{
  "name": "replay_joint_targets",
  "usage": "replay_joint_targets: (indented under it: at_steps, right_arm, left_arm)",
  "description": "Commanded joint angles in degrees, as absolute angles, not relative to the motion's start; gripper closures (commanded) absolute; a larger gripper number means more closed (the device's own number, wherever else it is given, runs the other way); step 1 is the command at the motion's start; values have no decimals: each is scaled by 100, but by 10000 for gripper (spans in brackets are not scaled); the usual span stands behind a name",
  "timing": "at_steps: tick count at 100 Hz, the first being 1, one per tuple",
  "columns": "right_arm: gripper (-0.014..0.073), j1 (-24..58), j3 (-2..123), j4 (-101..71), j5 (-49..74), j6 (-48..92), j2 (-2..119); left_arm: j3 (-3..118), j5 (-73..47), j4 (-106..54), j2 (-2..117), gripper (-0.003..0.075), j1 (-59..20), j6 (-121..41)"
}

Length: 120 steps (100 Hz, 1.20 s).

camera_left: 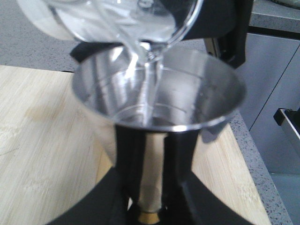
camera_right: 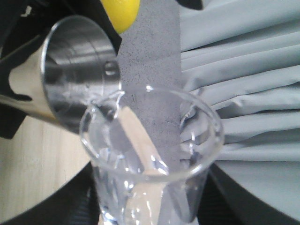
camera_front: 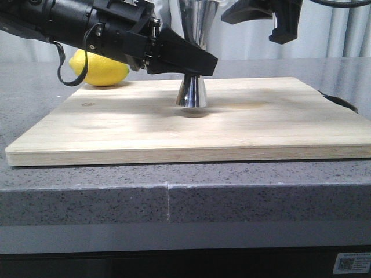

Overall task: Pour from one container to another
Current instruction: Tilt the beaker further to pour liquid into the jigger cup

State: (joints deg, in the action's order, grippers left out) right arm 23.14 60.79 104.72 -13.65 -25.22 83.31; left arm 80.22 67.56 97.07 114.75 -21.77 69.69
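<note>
lemon behind board's far left corner | wooden board on grey speckled counter | curtain behind

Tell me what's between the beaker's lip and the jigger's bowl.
A thin clear stream of liquid falls from the beaker into the jigger; the left wrist view shows it.

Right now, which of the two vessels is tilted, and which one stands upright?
The clear glass beaker is tilted, its lip over the steel jigger, and liquid runs from it. The jigger stands upright on the wooden board, with the left gripper at its waist.
</note>
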Motion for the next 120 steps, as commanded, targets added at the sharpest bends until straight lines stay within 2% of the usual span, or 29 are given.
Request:
replay_joint_targets:
  at_steps: [1,120]
  right_arm:
    - [274,2307,6298,10409,-1171,-2514,8086]
    - [274,2307,6468,10654,-1158,-2493,8086]
  left_arm:
    - [8186,7193,9321,11089,606,-2225,7029]
    - [8186,7193,9321,11089,606,-2225,7029]
